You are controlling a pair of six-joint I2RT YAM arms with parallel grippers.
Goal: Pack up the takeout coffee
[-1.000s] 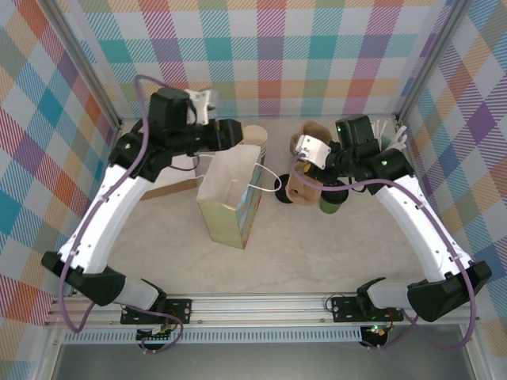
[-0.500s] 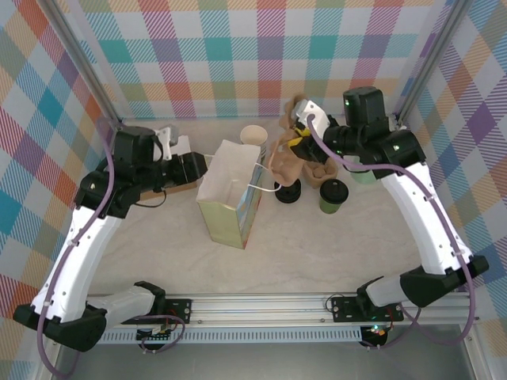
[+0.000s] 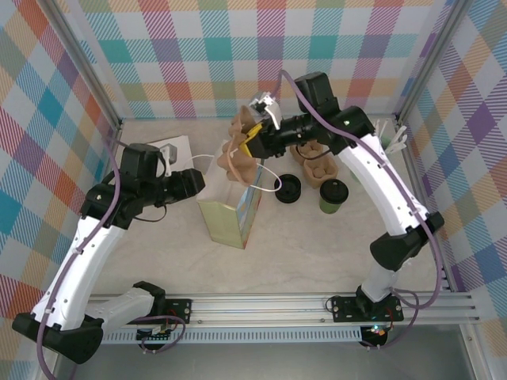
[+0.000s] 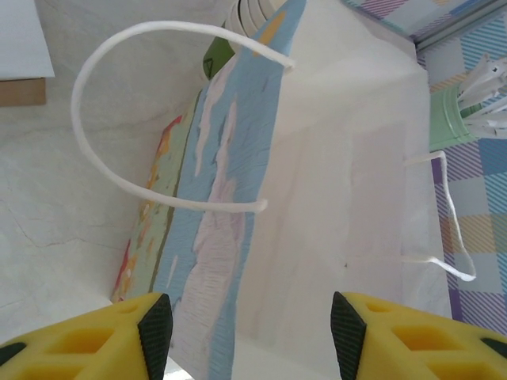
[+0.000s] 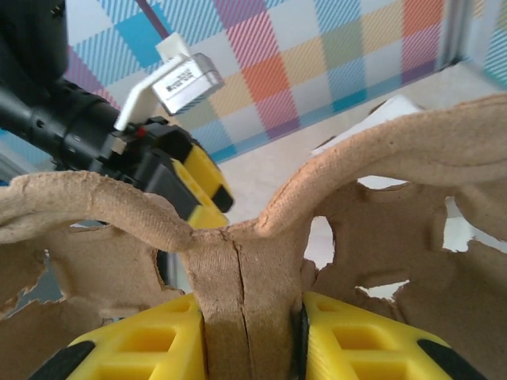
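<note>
The paper bag stands open on the surface. At its 3 o'clock lie the black lid, then the dark green cup, upright. At 9 o'clock the left gripper hangs, fingers released. At 12 o'clock the right gripper clenches its fingers on a cardboard carrier over the bag's mouth.

The paper bag stands open-mouthed mid-table. Over its far rim hangs the pulp cup carrier, pinched in the right gripper, blocking that part of the mouth. Just left of the bag sits the left gripper, jaws spread. To the bag's right lie the black lid, then the green cup. On the bag's near side the table is open.
</note>
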